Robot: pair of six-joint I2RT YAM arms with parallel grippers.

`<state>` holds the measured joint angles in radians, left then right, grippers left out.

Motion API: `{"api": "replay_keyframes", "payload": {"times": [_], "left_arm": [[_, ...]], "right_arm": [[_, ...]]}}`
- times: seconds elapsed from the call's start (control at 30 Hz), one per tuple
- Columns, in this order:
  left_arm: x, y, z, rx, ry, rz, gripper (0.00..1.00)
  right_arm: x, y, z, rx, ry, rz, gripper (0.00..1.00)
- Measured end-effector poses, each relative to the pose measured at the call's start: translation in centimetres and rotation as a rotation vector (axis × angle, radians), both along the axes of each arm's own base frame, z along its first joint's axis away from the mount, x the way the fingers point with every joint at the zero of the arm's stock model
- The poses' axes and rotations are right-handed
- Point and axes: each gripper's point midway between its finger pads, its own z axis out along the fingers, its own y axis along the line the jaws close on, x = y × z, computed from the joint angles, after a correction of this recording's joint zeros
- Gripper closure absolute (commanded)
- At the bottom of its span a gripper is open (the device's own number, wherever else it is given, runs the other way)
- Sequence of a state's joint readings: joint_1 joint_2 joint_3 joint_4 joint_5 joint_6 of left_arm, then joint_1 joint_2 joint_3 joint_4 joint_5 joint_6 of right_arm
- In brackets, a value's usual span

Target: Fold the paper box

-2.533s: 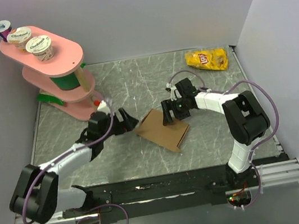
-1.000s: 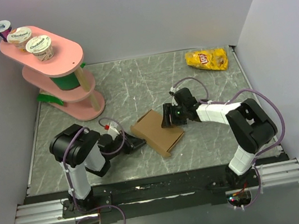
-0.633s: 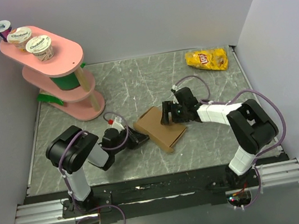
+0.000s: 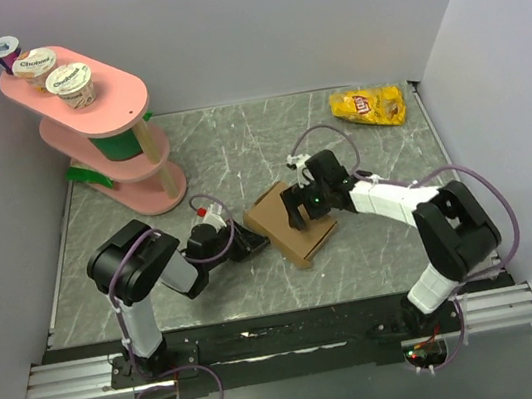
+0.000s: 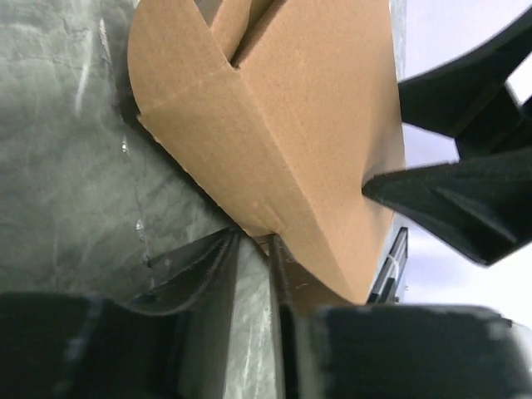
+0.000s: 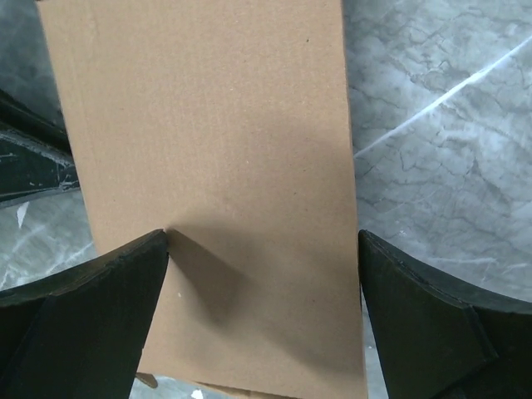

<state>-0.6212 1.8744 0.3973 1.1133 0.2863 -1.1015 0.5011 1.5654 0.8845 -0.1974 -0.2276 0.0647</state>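
- L gripper (image 5: 253,243): jaws narrow, just a slit. Low corner of paper box (image 5: 274,125) runs into the slit. Clamped or only touching, can't tell.
- L gripper lies low, nearly on worktop (image 4: 238,153), at box's near-left edge. L arm folded tight, elbow toward left edge.
- R gripper (image 6: 264,237): jaws wide, straddling box's plain top panel from above. One finger (image 6: 100,299) overlaps the panel w/ shadow under its tip; the other sits by the panel's edge. Nothing held. Pressing vs hovering, can't tell.
- R arm reaches in long & low from near-right corner.
- Box: mid-worktop, a bit near of ctr, skewed to the edges. Side walls up. L wrist view shows one panel lifted off the surface along a crease, w/ a flap tucked at its far end.
- Changed: a couple sec back L arm was stretched out, gripper at box's left corner. Since then the elbow swung forward and right and the gripper dropped low & came in at the box's edge. Box slid a touch toward right edge. R gripper stayed over the box throughout.
- Meaning (my read): L looks set to pinch or lift a side flap while R pins the base. Fold well along; side walls already upright.
- Risk: if R isn't pressing, box prob. skids instead of creasing.
- Off-task: chip bag (image 4: 368,107) at far-right corner; pink stand (image 4: 99,135) w/ yogurt cups (image 4: 34,62) at far-left. Both well apart from box.
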Motion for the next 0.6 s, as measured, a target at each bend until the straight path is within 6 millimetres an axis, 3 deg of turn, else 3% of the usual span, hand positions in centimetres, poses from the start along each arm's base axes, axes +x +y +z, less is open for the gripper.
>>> {"api": "replay_keyframes", "payload": {"times": [0.1,0.33,0.6], "left_arm": [[0.1,0.1,-0.1,0.009,-0.010,0.000,0.48],[0.8,-0.3,0.7,0.008,-0.049,-0.001,0.45],[0.1,1.5,1.8,0.015,-0.101,0.048,0.20]], "right_arm": [[0.8,0.2,-0.4,-0.012,0.032,0.005,0.05],[1.2,1.1,-2.2,0.047,0.158,-0.008,0.30],[1.3,2.2,-2.1,0.187,0.255,0.000,0.35]]}}
